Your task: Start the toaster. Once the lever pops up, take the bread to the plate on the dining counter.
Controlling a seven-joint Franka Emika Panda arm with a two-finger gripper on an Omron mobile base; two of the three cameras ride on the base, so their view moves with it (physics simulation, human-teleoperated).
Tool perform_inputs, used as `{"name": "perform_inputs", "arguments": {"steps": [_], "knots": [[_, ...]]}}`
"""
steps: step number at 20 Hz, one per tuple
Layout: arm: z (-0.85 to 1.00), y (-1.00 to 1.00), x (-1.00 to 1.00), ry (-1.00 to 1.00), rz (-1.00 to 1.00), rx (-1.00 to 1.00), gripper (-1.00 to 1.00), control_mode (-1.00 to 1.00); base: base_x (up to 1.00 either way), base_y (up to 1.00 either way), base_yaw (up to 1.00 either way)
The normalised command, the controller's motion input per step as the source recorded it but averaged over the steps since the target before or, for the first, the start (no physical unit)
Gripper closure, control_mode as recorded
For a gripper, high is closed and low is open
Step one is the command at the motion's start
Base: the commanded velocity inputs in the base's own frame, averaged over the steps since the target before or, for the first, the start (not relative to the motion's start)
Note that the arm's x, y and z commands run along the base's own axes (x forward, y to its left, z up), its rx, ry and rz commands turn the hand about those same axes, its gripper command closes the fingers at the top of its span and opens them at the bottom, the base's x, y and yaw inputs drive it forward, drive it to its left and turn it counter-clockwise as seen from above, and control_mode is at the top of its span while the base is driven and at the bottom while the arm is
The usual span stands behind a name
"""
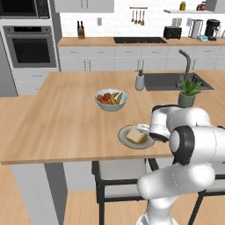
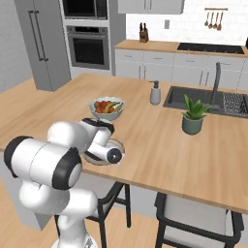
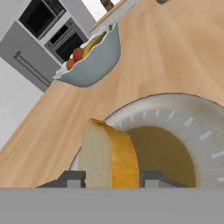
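You had the bread over the plate, fruit bowl at eleven o'clock. The gripper jaws flanked it; grip unclear. You should have released fully, then lifted straight.

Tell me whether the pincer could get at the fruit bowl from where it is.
Probably yes. The pincer is at the plate with the bread between its fingers, and only bare counter lies between plate and fruit bowl. It would need to let the bread go first.

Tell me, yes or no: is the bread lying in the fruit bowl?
No, the bread is between the fingers over the plate, nearer the counter edge than the fruit bowl.
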Motion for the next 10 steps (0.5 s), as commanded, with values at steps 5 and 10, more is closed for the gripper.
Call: {"name": "perform_inputs", "arguments": {"steps": [5, 10], "knots": [[0.57, -0.09, 0.29, 0.19, -0.17, -0.04, -1.0, -1.0, 0.0, 0.0, 0.0], [0.42, -0.22, 0.13, 0.34, -0.18, -0.07, -1.0, -1.0, 0.0, 0.0, 0.0]]}}
